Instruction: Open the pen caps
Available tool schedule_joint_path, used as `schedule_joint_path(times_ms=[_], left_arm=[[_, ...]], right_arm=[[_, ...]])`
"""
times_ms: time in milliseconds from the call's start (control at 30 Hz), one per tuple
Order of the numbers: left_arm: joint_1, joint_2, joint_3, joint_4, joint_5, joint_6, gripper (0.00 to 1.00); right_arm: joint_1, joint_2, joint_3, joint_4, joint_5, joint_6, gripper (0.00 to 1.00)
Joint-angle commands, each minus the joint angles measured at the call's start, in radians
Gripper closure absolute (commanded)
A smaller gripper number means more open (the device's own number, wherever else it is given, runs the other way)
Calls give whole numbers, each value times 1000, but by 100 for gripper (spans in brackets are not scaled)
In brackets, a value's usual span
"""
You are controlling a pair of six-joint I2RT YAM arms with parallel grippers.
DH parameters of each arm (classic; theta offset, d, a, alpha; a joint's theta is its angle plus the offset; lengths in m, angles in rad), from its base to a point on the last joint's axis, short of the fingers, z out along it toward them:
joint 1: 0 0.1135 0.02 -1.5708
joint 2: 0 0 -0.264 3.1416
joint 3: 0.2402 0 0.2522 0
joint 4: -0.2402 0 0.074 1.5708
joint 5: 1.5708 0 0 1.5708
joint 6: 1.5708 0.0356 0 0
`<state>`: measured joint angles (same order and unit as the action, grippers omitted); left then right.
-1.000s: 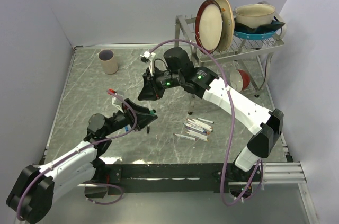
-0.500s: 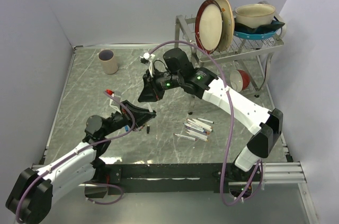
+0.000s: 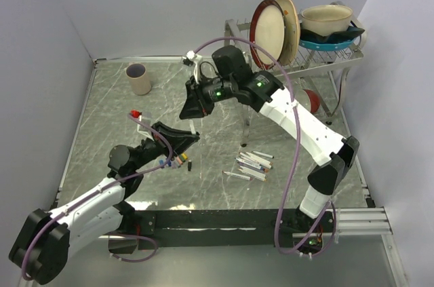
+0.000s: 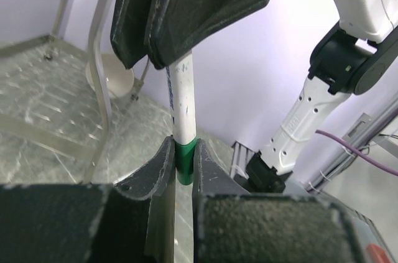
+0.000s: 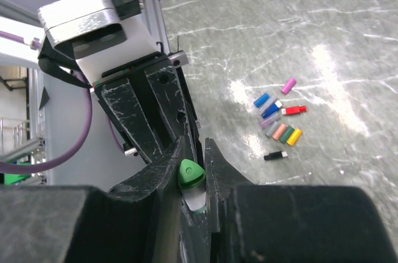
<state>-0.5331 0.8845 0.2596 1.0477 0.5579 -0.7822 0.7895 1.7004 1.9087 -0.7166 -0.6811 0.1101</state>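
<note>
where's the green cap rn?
Left wrist view, centre: the small green plastic pen cap is on the lower end of the thin white pen barrel, pinched by the left gripper; the right gripper holds the barrel above it.

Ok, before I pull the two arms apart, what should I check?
1. left gripper shut on the green cap: ok.
2. right gripper shut on the white pen barrel: ok.
3. Cap seated on the barrel, not yet off: ok.
4. Pen held off the table: ok.
5. Both grips firm enough not to slip: cannot tell.
6. loose caps lying away from the pen: ok.
</note>
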Motion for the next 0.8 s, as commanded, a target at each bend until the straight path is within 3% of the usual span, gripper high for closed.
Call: schedule_joint_path(times_ms=[0, 567, 667, 767], left_arm=[[-22, 57, -49, -98, 151, 57, 99], [-97, 180, -26, -158, 112, 141, 99], [-97, 162, -31, -192, 64, 144, 99], [-96, 75, -39, -313, -106, 140, 99]], right_arm=[[-84, -48, 197, 120, 81, 2, 100], [-131, -108, 240, 134, 141, 45, 100], [-134, -114, 210, 140, 111, 39, 100], [-133, -146, 112, 137, 62, -24, 100]])
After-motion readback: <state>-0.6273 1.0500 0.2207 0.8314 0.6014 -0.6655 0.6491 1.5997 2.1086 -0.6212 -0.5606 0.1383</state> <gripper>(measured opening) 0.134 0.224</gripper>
